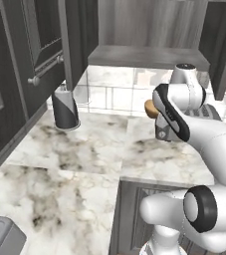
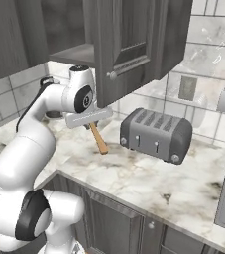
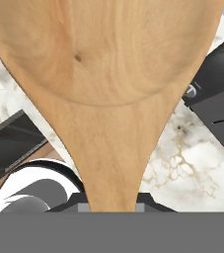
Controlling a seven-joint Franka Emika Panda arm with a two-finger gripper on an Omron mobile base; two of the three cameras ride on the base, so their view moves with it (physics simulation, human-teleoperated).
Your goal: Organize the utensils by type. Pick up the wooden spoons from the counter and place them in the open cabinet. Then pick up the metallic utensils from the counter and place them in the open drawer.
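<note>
My gripper (image 2: 90,124) is shut on a light-brown wooden spoon (image 2: 99,140) and holds it above the white marble counter (image 2: 148,173). The spoon slants down and to the right from the hand. Its oval bowl (image 3: 103,54) looms large in the hand view, with the neck running down between the fingers. A tan bit of the spoon (image 1: 150,108) peeks out beside the forearm. Up above, the dark grey cabinet (image 1: 144,56) stands open, its door (image 1: 78,40) swung to the left. The metallic utensils and the drawer are out of view.
A grey toaster (image 2: 156,134) stands on the counter just right of the spoon. A black and white canister (image 1: 65,107) sits by the tiled wall under the open door. The cabinet door (image 2: 134,44) hangs close above the hand.
</note>
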